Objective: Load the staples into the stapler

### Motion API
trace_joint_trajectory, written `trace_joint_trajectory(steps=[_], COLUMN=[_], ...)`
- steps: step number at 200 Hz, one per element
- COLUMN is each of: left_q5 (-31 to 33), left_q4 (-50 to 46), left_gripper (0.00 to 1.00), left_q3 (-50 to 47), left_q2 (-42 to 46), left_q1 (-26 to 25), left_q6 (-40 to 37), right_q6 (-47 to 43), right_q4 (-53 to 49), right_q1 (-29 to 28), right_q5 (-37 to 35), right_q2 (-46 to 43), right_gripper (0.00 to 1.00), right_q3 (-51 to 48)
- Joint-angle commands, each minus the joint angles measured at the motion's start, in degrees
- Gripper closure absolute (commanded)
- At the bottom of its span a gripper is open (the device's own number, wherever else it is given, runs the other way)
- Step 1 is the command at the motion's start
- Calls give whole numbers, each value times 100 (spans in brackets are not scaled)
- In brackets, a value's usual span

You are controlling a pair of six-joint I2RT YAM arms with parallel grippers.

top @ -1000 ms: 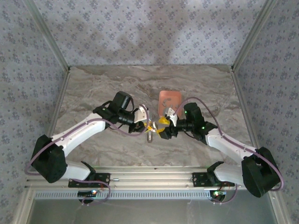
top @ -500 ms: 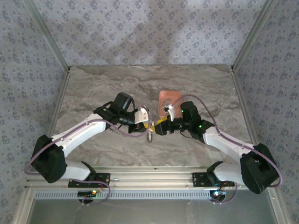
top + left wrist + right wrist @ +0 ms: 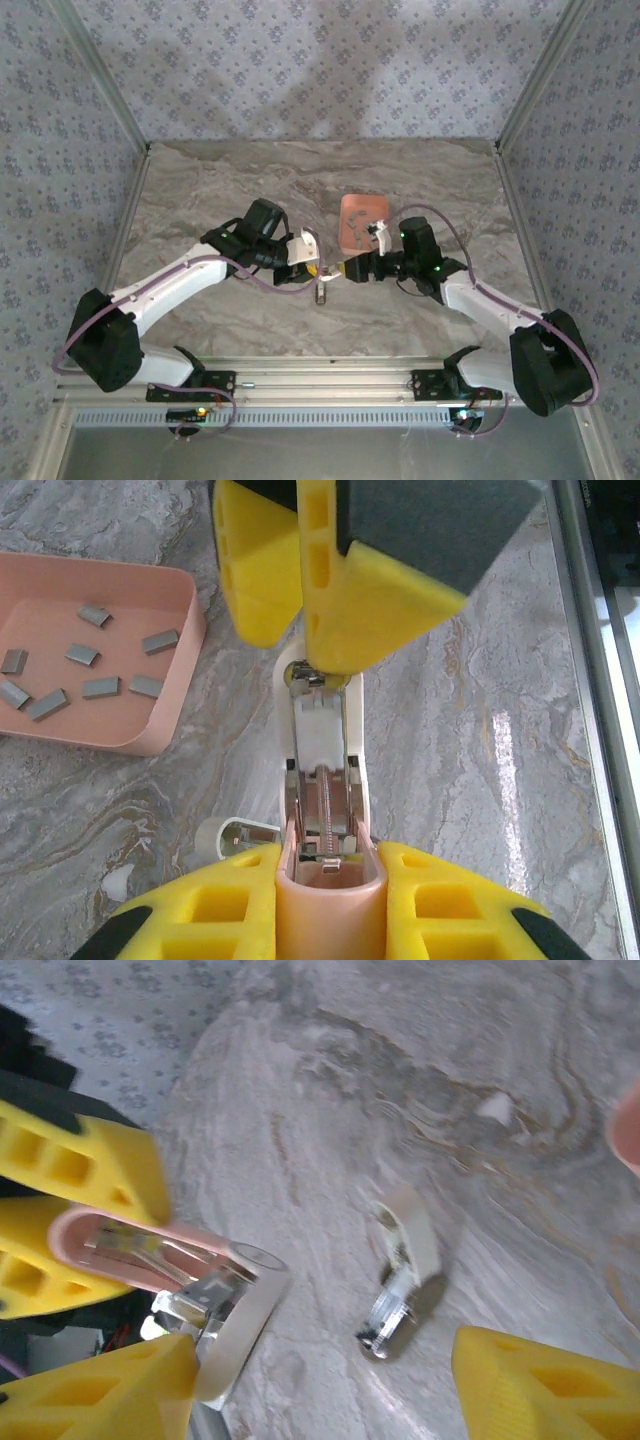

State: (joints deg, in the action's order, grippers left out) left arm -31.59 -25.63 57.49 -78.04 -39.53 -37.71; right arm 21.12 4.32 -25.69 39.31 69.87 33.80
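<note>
My left gripper (image 3: 328, 868) is shut on the rear of the pink and white stapler (image 3: 325, 770), which is held open with its metal channel and spring bare. In the top view this left gripper (image 3: 307, 266) sits mid-table. My right gripper (image 3: 349, 270) faces it from the right and is open, nothing between its fingers (image 3: 100, 1390); the stapler (image 3: 150, 1255) lies just to its left. The staples (image 3: 100, 687), several small grey blocks, lie in the salmon tray (image 3: 150, 742).
A loose white and metal stapler part (image 3: 402, 1260) lies on the marble, seen in the top view as a small part (image 3: 321, 293) below both grippers. The tray (image 3: 362, 215) stands just behind the right gripper. Patterned walls enclose the table.
The right gripper has swung and shifted slightly beside the stapler's front, still open. The left arm has held the stapler still.
</note>
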Motion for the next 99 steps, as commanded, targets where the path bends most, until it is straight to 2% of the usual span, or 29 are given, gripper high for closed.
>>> trace_joint_trajectory(steps=[1, 57, 99], left_q5=[-444, -335, -254], left_q4=[-127, -107, -119], left_gripper=[83, 83, 83], left_q3=[152, 146, 157], left_q2=[175, 186, 184], left_q1=[-83, -84, -102], left_q6=[-140, -126, -114], right_q6=[159, 207, -428], right_q4=[-178, -185, -129], right_q1=[218, 406, 326], right_q5=[-398, -356, -490], right_q2=[60, -45, -917], right_gripper=[32, 32, 34], right_q3=[-227, -447, -618])
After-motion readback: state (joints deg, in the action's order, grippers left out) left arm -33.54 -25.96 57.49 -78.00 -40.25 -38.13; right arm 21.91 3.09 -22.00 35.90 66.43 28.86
